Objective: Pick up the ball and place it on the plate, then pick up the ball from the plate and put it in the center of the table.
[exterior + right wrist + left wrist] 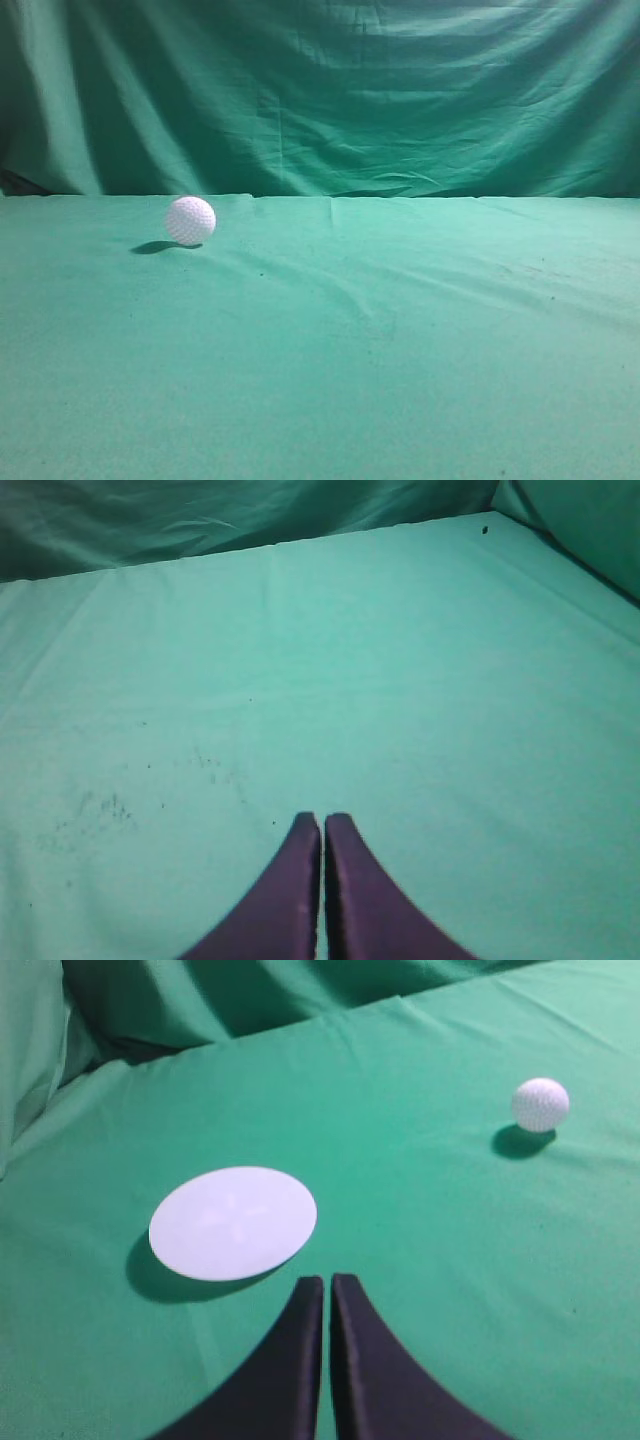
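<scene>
The small white dimpled ball (190,220) rests on the broad table covered in slightly wrinkled green cloth (400,350); in the exterior view it sits toward the far edge, left of the middle, with a dark shadow on the cloth to its left; behind it hangs the draped, folded green backdrop curtain (380,90), which meets the table just beyond the ball.

In the left wrist view the same ball (541,1104) lies at the upper right, free of everything, its shadow touching it below and to the left; a flat, round, pale plate (233,1222) lies well apart from the ball, to its left and nearer the camera, casting a shadow on the cloth at its lower left edge; nothing lies on the plate; the black left gripper (327,1282) has its two fingers pressed together with only a thin slit between them, holding nothing; its tips are just beside the plate's near right rim and well apart from the ball.

In the right wrist view the dark right gripper (322,820) likewise has its fingers drawn together, empty, over bare cloth marked with a few small dark specks (100,810); neither ball nor plate shows in this view.
</scene>
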